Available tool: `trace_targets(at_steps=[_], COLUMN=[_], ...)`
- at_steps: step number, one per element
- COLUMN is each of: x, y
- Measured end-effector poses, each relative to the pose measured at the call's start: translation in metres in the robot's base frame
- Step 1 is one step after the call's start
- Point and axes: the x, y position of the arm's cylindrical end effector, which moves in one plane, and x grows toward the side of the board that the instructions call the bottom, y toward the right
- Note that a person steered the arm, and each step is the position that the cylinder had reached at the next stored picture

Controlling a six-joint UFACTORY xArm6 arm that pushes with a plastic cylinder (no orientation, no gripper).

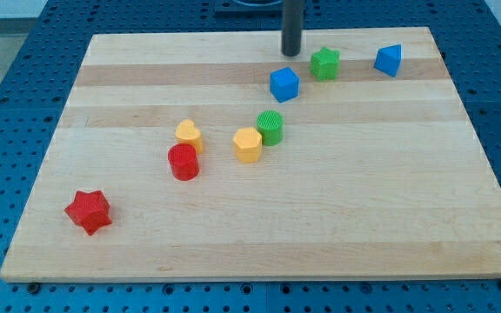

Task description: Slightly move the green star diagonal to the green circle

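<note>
The green star (324, 63) sits near the view's top, right of centre. The green circle (270, 127) stands lower and to the left, touching the yellow hexagon (248, 144). My tip (291, 54) is at the view's top, a little to the left of the green star and just above the blue cube (283, 84). It is apart from the star.
A blue triangular block (389, 60) lies right of the green star. A yellow heart (189, 135) and a red cylinder (183, 163) stand left of centre. A red star (89, 211) lies at the lower left. The wooden board (364, 217) rests on a blue pegboard.
</note>
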Motion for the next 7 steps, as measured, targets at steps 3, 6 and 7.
trace_targets(at_steps=[3, 6, 7], x=[0.001, 0.058, 0.062], y=[0.016, 0.018, 0.018])
